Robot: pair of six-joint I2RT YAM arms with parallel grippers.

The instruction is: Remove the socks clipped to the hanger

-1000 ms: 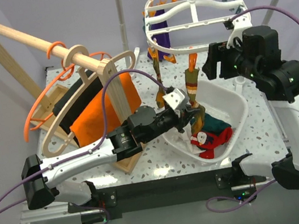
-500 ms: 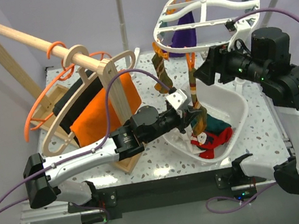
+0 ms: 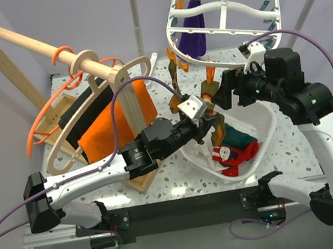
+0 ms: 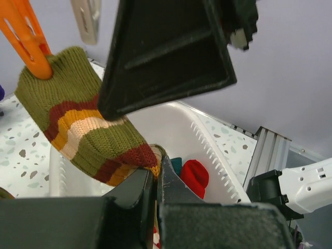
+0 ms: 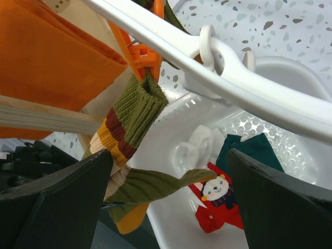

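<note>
The white oval hanger [image 3: 218, 2] hangs tilted from the back rail, with a purple sock [image 3: 192, 31] clipped at its far side. A green, brown-striped sock [image 4: 88, 129] hangs from an orange clip [image 4: 30, 44] on the near rim. My left gripper [image 4: 155, 168] is shut on that sock's middle, above the white basin [image 3: 267, 121]. My right gripper [image 5: 168, 179] is open just below the hanger's rim [image 5: 238, 85], its fingers either side of the striped sock [image 5: 132, 114] without touching it. A red sock [image 3: 232, 155] and a dark green sock [image 3: 243, 138] lie in the basin.
A second striped sock [image 3: 174, 75] hangs from a clip at the hanger's left. A wooden rack [image 3: 46, 52] on the left carries wooden coat hangers, thin orange hangers and orange and black cloths [image 3: 121, 122]. A white sock [image 5: 199, 148] also lies in the basin.
My right gripper has come down and left to the clipped striped sock and opened wider. The hanger has swung and tilted up. My left gripper keeps its hold on the sock.
</note>
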